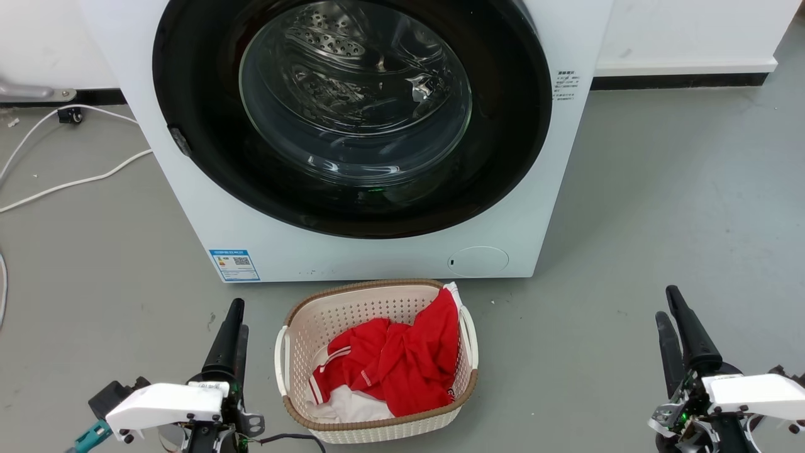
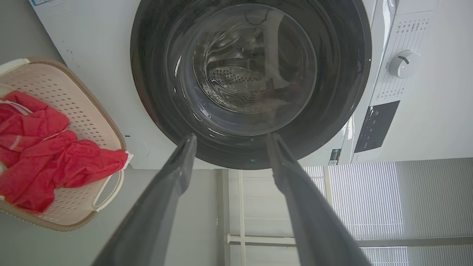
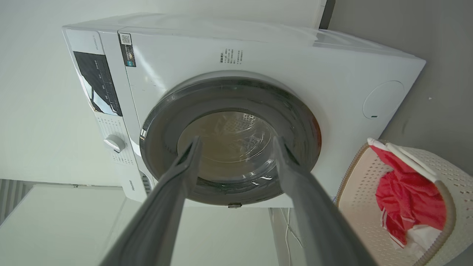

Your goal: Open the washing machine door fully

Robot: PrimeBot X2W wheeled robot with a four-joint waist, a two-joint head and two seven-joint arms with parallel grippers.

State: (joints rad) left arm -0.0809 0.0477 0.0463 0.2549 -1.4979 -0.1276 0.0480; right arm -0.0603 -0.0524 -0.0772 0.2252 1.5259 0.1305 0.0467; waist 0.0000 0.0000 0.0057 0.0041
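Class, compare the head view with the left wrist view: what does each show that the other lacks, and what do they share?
Head view: white cables on the floor, and the right gripper, low and clear of the washing machine. Left wrist view: the machine's control dial and black display panel. Both: the shut washing machine door and the laundry basket holding a red garment.

The left gripper [image 2: 231,137] has its two fingers spread wide, tips before the lower rim of the washing machine door [image 2: 340,85], which seems shut flush on the washing machine [image 2: 92,48]. A basket [image 2: 92,111] holding red cloth [image 2: 44,147] sits at left.
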